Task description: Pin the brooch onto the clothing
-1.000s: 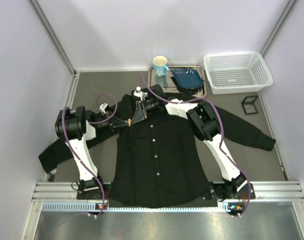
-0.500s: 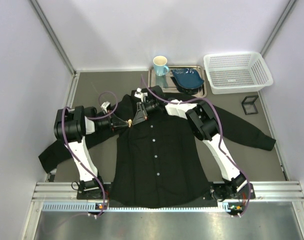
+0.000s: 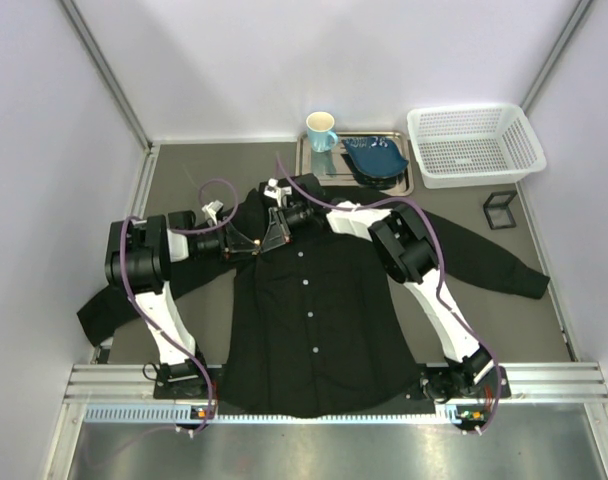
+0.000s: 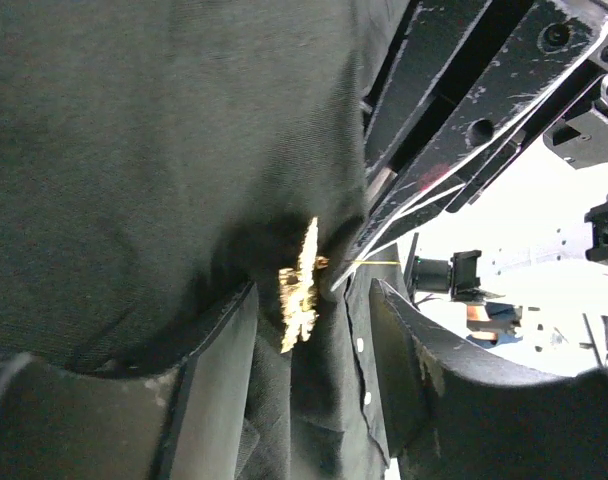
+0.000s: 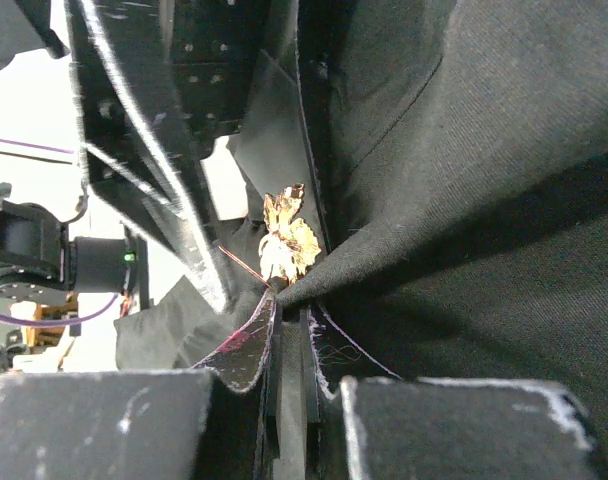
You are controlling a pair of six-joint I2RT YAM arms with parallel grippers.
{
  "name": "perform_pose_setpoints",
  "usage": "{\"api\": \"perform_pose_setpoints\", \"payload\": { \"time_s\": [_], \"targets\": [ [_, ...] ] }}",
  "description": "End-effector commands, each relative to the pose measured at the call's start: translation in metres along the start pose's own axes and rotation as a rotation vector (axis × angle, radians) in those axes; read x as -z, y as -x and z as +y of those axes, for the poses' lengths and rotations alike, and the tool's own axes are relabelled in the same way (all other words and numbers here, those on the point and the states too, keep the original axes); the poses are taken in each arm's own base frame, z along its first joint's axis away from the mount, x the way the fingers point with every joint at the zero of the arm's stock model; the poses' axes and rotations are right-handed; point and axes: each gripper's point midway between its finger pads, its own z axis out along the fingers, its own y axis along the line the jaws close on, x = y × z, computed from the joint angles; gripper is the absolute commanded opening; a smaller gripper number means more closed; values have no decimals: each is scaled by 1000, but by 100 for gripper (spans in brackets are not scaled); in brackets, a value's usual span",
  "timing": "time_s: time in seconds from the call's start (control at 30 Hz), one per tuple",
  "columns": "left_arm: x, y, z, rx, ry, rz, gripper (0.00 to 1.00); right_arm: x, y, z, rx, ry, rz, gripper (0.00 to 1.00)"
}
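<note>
The black clothing [image 3: 314,330] lies flat on the table, buttons up. The golden leaf-shaped brooch [image 4: 299,290] sits against the fabric near the collar on the left chest, and shows tiny from above as brooch [image 3: 258,243]. My left gripper [image 4: 316,292] is open, with a finger on either side of the brooch and neither touching it. My right gripper [image 5: 289,300] is shut on a raised fold of the clothing [image 5: 504,200] just beside the brooch [image 5: 287,240]. From above, the left gripper [image 3: 246,243] and right gripper [image 3: 274,232] meet tip to tip at that spot.
At the back stand a light-blue mug [image 3: 321,130] and a metal tray [image 3: 304,165] holding a blue dish [image 3: 376,156]. A white basket [image 3: 474,145] stands at the back right, with a small black frame [image 3: 500,210] in front of it. Both sleeves spread outward.
My left gripper has opened and let go of the brooch, which stays on the fabric. My right gripper has shut on the fold. The left arm has turned slightly.
</note>
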Motion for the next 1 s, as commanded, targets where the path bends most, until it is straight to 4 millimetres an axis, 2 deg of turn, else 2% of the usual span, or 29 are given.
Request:
{"api": "perform_pose_setpoints", "payload": {
  "time_s": [0.0, 0.2, 0.33, 0.57, 0.97],
  "targets": [
    [3, 4, -19, -120, -25, -1, 56, 1, 33, 46, 180, 13, -65, 0],
    [5, 5, -25, -158, -23, -4, 58, 4, 42, 37, 197, -62, -99, 0],
    [5, 14, -25, -150, 1, -34, 58, 5, 45, 37, 235, -84, -106, 0],
    [5, 30, -26, -126, 22, -90, 55, 8, 44, 40, 288, -103, -99, 0],
    [5, 34, -32, -78, 3, -130, 55, 9, 37, 37, 290, -134, -76, 0]
  ]
}}
